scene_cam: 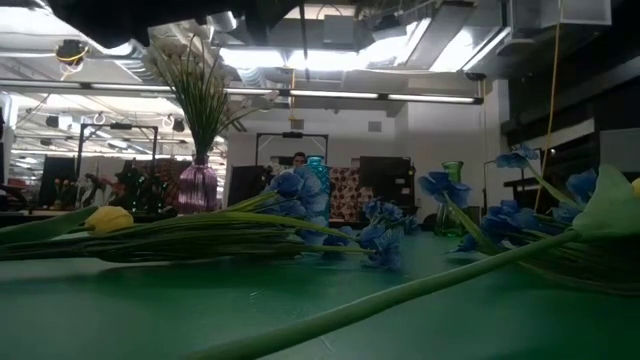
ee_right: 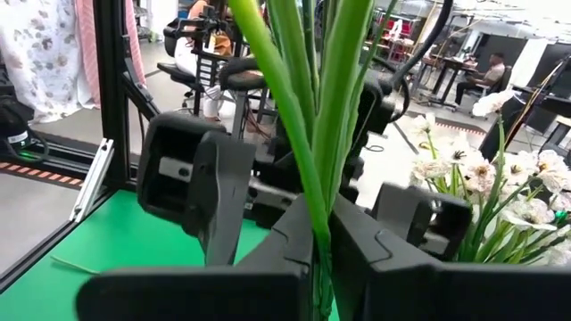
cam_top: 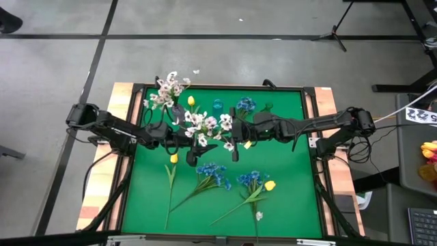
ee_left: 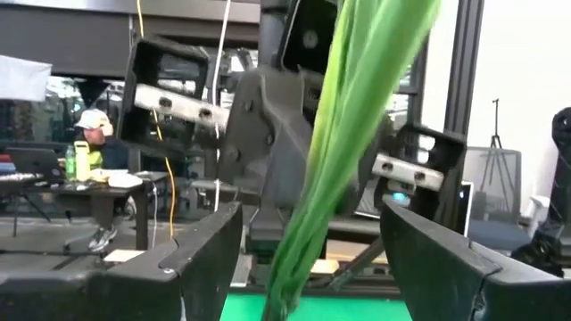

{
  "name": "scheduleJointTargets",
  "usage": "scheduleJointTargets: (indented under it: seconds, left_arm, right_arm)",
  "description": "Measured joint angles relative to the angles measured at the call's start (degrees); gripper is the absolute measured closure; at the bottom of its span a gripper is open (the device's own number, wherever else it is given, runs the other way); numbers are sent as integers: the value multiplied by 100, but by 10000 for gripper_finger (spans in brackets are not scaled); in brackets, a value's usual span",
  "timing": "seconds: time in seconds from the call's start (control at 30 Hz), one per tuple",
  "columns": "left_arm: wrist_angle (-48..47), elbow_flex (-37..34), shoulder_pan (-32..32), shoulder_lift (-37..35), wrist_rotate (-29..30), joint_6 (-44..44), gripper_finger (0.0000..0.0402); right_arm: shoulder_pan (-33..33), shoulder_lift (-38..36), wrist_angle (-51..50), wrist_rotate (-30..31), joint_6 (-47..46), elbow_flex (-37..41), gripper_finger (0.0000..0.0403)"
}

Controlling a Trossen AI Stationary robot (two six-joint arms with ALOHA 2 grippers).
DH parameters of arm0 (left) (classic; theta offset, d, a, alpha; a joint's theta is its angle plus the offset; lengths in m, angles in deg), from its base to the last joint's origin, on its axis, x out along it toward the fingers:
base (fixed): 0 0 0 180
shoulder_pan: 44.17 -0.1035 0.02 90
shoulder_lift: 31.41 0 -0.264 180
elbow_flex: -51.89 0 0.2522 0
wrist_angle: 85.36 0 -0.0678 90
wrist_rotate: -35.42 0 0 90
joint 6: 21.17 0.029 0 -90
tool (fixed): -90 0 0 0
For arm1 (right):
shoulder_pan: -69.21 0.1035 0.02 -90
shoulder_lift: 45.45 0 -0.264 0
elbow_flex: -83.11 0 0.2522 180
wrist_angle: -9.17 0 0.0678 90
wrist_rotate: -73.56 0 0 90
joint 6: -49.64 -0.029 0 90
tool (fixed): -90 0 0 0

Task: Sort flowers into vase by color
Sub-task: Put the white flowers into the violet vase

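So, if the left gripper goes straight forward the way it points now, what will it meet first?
Probably the green stalks between its open fingers, then the right gripper facing it; depth is unclear.

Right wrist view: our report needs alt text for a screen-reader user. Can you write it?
The right hand is shut on a bunch of green flower stems that rise straight up between its dark fingers. Facing it, close behind the stems, is the left hand, open. A spray of white flowers stands to one side, above the green mat.

A seated person in a cap (ee_left: 89, 125) sits at a cluttered desk (ee_left: 80, 189) in the room behind the green-topped table (cam_top: 287, 198).
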Motion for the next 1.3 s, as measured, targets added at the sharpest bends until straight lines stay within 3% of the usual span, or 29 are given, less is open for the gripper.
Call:
scheduleJointTargets:
  seconds: [0.33,0.43,0.77,0.93,1.17,1.3]
  left_arm:
    - [-19,6,-1,-24,34,42,151]
    - [-38,6,0,-24,56,28,189]
    - [-76,-3,11,-24,329,11,368]
    - [-131,-5,7,-24,497,75,390]
    - [-412,6,105,-44,1445,163,395]
    - [-499,0,512,-120,3140,1007,396]
  right_arm:
    - [0,2,-108,-8,2,0,384]
    - [0,2,-105,-8,2,0,384]
    - [-4,2,-39,-16,4,0,383]
    - [-4,0,-74,34,344,0,356]
    - [-15,-201,-285,118,592,-6,257]
    - [-1,-621,-839,285,785,-202,219]
